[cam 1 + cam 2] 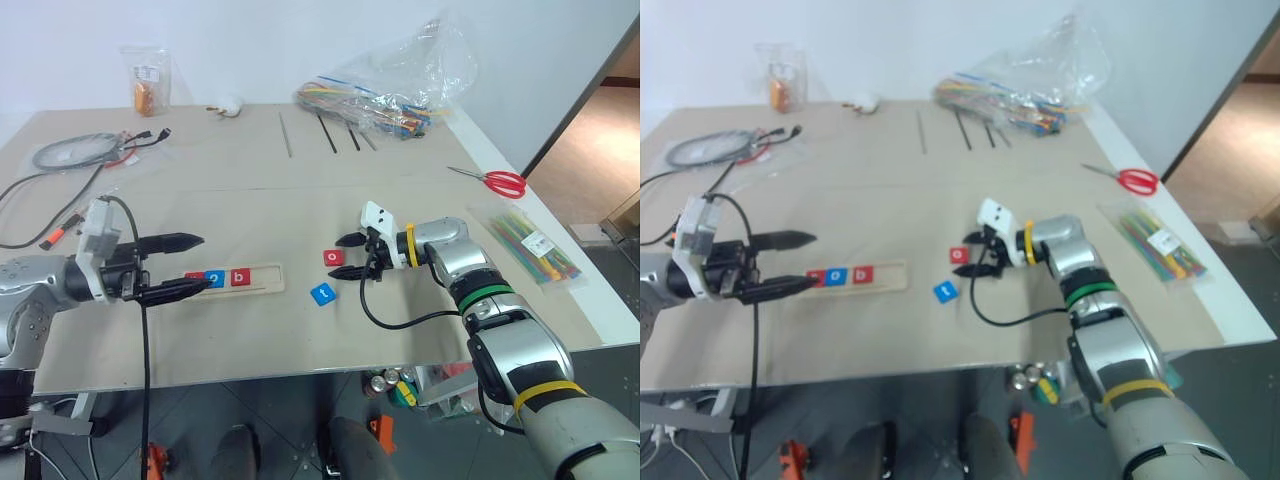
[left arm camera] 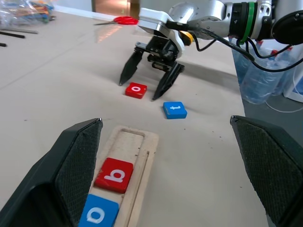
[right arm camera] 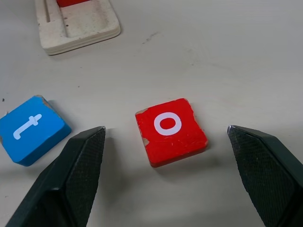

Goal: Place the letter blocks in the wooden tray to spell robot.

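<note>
On the worktop (image 1: 200,200), left eye view: wooden tray (image 1: 262,279) lies left of centre with a red "b" block (image 1: 240,277) and a blue "o" block (image 1: 215,279) seated side by side in its groove; a third red block beside the blue one is mostly hidden by the left tool's lower finger, letter can't be read. Left tool (image 1: 196,262) hovers at that end of the tray, fingers apart, nothing between them. Right tool (image 1: 348,256) sits further right, fingers spread either side of a loose red "o" block (image 1: 333,258), not touching it. Blue "t" block (image 1: 323,294) lies on the worktop just in front of the red "o", between it and the tray's near end. Red scissors (image 1: 492,180) and a packet of coloured sticks (image 1: 530,245) are off to the right, cables (image 1: 75,152) far left, a clear bag of coloured sticks (image 1: 390,95) at the back.

Right eye view: same layout, the tray's right end stands bare.

Left wrist view: red "b" and blue "o" sit a small gap apart in the tray, upright to this camera's opposite side; the rest of the groove past "b" is open. Beyond the tray, the right tool straddles the red "o", tips at worktop level; blue "t" just beside it.

Right wrist view: red "o" sits centred in the wide gap between both fingers (image 3: 78,175), clear of each. Blue "t" lies near one finger, apart from the red "o". Tray end sits well beyond them.
</note>
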{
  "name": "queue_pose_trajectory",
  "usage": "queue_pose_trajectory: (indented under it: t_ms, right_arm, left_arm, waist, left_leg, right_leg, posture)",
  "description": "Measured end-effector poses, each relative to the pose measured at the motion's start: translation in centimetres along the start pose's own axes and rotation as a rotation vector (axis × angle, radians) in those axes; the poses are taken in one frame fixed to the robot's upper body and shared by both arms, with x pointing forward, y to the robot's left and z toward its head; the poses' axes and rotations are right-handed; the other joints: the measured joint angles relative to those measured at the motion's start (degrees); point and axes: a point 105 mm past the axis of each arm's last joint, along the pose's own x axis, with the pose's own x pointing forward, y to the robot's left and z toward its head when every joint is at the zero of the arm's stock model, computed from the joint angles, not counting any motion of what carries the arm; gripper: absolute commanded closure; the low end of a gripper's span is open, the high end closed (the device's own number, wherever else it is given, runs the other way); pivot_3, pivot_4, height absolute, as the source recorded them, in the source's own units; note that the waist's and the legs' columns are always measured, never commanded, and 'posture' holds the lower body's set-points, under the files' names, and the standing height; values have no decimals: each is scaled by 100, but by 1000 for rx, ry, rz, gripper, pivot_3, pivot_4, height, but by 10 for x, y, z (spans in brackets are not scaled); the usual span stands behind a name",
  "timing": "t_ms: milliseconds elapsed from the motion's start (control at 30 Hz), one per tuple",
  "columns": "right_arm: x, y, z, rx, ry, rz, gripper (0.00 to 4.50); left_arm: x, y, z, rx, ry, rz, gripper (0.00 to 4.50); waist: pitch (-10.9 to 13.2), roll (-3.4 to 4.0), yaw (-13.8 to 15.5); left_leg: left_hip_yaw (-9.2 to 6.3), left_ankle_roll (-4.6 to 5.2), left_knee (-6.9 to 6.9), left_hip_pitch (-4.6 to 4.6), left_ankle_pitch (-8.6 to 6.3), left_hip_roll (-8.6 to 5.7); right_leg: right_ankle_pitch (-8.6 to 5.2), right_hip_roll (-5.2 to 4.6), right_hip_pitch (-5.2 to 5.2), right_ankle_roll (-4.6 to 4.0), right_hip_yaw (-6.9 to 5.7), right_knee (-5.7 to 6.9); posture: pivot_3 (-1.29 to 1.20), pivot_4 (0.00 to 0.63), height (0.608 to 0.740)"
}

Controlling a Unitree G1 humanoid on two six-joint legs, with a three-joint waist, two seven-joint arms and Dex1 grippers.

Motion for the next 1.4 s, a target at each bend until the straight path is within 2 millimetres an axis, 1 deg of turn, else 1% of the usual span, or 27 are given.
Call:
queue_pose_trajectory:
  t_ms: [133,500,800,933,1267,1400]
  right_arm:
    - [0,0,0,-1,4,0,264]
    - [2,-1,1,16,-1,-5,264]
    - [-3,-9,1,38,-31,-73,264]
    - [-6,-7,-7,43,-47,-89,264]
    - [-5,-6,-7,39,-54,-102,264]
    - [1,-4,-5,35,-66,-105,264]
  left_arm:
    - [-1,-1,-4,-15,4,5,0]
    - [-3,0,-2,-14,-6,23,0]
    - [-3,0,-2,-23,-11,28,0]
    - [-3,0,-2,-23,-11,28,0]
    - [-3,0,-1,-20,-12,27,0]
    - [-3,0,0,-17,-13,25,0]
  waist:
    - [0,0,1]
    - [0,0,-3]
    - [0,0,0]
    - [0,0,0]
    - [0,0,-1]
    - [0,0,-2]
  left_leg:
    - [-1,0,0,1,0,0]
    - [-1,0,-1,8,0,1]
    - [-1,0,-2,7,0,0]
    - [0,0,-2,8,0,0]
    - [0,0,-2,8,0,0]
    - [-1,0,-2,9,0,0]
  right_leg:
    - [0,0,1,0,-1,0]
    - [0,1,5,-1,0,0]
    - [-1,0,6,-1,-1,0]
    - [-1,0,6,-1,0,-1]
    - [-1,0,6,-1,0,-1]
    - [-1,1,6,-1,0,-1]
  posture:
    - [0,150,740]
    - [0,150,740]
    - [0,150,740]
    - [0,150,740]
    - [0,150,740]
    - [0,150,740]
